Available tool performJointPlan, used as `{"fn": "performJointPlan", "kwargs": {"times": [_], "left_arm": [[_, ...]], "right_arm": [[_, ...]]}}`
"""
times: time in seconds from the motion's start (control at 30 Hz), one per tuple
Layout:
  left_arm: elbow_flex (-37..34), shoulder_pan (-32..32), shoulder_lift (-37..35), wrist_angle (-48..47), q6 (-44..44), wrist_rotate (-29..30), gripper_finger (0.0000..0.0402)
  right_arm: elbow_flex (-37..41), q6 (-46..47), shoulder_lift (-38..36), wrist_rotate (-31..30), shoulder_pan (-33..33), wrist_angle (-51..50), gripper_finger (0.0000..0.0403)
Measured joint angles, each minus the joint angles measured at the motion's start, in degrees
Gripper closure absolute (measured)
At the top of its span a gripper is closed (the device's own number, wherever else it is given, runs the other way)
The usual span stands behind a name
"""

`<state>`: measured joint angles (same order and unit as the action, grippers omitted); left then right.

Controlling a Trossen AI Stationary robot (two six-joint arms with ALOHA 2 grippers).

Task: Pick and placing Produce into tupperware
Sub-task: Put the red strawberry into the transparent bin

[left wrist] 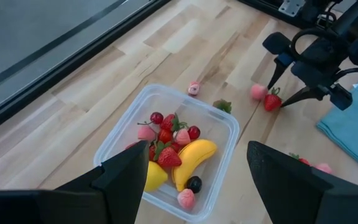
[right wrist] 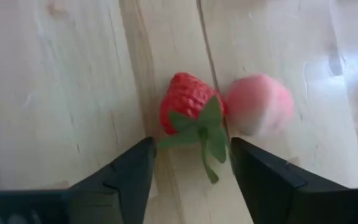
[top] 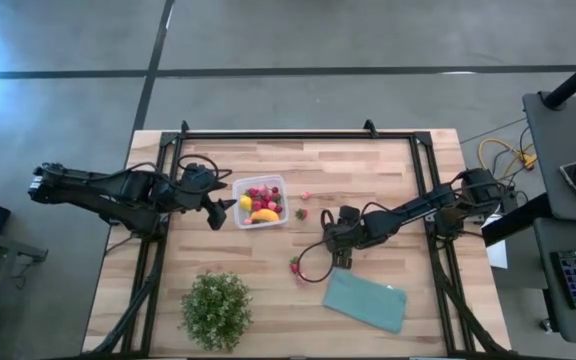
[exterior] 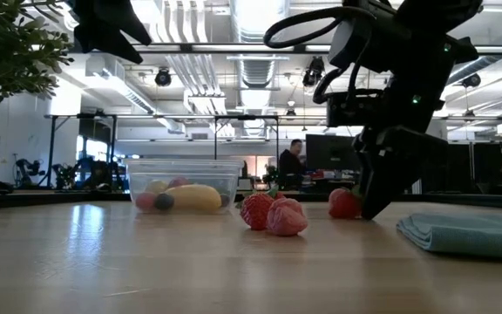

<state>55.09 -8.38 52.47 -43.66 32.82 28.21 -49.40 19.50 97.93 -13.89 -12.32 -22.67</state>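
The clear tupperware [top: 260,201] [left wrist: 225,134] [exterior: 184,185] holds a yellow banana [left wrist: 194,158], a yellow round fruit [left wrist: 155,176] and several red and pink fruits. My left gripper [left wrist: 197,148] [top: 213,212] hovers open at the container's left side. My right gripper [right wrist: 191,142] [top: 330,226] [left wrist: 289,84] is open and low at mid-table. Its fingers stand on either side of a red strawberry [right wrist: 188,106] [left wrist: 272,101] [exterior: 344,203] lying on the wood, without plainly touching it. A pink fruit [right wrist: 260,106] [left wrist: 258,92] lies beside the strawberry.
Loose fruits lie on the table: a pink one [top: 306,195] and a leafy one [top: 301,213] right of the container, and two strawberries [top: 295,265] [exterior: 273,214] nearer the front. A teal folded cloth [top: 365,300] [exterior: 469,231] and a potted plant [top: 215,310] sit toward the near edge.
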Motion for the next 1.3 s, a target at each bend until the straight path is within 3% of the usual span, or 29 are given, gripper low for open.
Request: {"fn": "performJointPlan", "kwargs": {"times": [0.47, 1.3], "left_arm": [[0.0, 0.0, -0.1, 0.0, 1.3, 0.0, 0.0143], [-0.1, 0.0, 0.0, 0.3, 1.4, 0.2, 0.0143]], "right_arm": [[0.1, -3.5, 0.1, 1.1, 1.9, 5.7, 0.0161], [0.7, -7.1, 0.3, 2.5, 3.6, 9.2, 0.0169]]}}
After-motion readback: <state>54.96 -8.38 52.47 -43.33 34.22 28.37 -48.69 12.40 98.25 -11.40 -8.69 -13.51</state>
